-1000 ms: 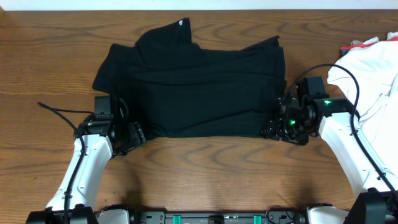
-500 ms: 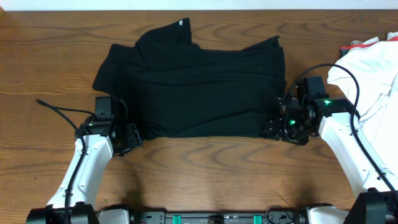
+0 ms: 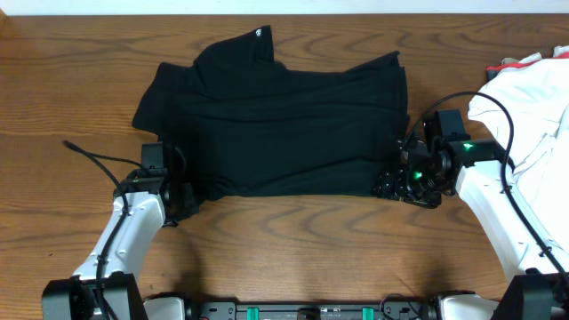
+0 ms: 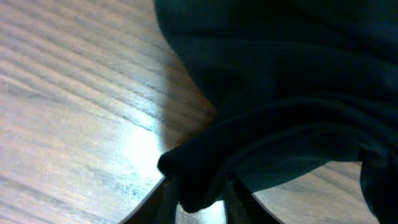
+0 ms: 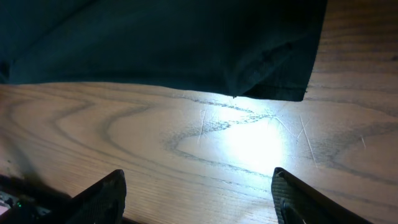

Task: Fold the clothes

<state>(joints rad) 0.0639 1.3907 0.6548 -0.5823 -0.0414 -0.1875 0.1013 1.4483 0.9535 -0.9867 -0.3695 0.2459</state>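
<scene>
The clothes, a black shirt (image 3: 284, 124), lies spread flat across the middle of the wooden table, with its collar (image 3: 258, 43) at the far edge. My left gripper (image 3: 185, 199) sits at the shirt's near left corner. In the left wrist view a bunched fold of the shirt (image 4: 205, 174) is pinched between the jaws of the left gripper (image 4: 199, 200), which is shut on it. My right gripper (image 3: 388, 185) is at the near right corner. In the right wrist view it (image 5: 199, 193) stands open over bare wood, just short of the shirt's hem (image 5: 267, 87).
A heap of white cloth (image 3: 533, 98) lies at the right edge of the table (image 3: 293, 240), beside my right arm. A black cable (image 3: 98, 158) trails left of my left arm.
My left gripper has come down onto the shirt's corner and closed on a fold of it. The right arm has not moved.
</scene>
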